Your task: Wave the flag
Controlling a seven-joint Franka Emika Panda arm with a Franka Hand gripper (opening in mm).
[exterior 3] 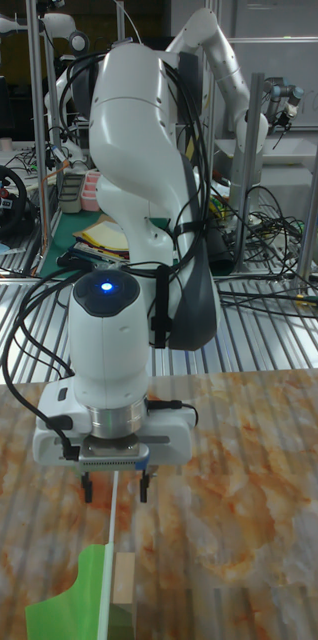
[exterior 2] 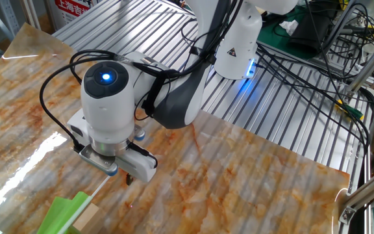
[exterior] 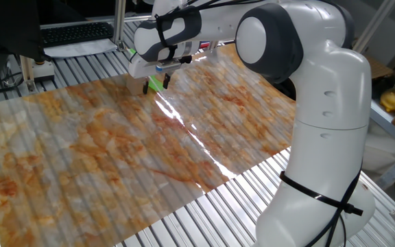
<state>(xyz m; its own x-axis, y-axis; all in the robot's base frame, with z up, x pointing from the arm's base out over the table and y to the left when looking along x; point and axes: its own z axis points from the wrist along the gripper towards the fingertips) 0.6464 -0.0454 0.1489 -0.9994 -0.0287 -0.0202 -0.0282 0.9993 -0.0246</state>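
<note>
Nearest in the tall view: flag (exterior 3: 79,598), thin bright-green sheet on a pale slim stick, standing against a tan wooden block (exterior 3: 124,592) on the desk (exterior 3: 259,500), a glossy marbled orange-grey sheet over ribbed metal. Just behind and above it, tool (exterior 3: 114,488) w/ fingers spread, holding nothing, stick rising between them. Risks: stick is thin, so an off-centre closure could bend it or tip the block; a weak pinch may slip when waving.

We see the pincer (exterior 3: 114,487) above the surface (exterior 3: 239,520), the flag (exterior 3: 84,595) beside a block (exterior 3: 124,592).
</note>
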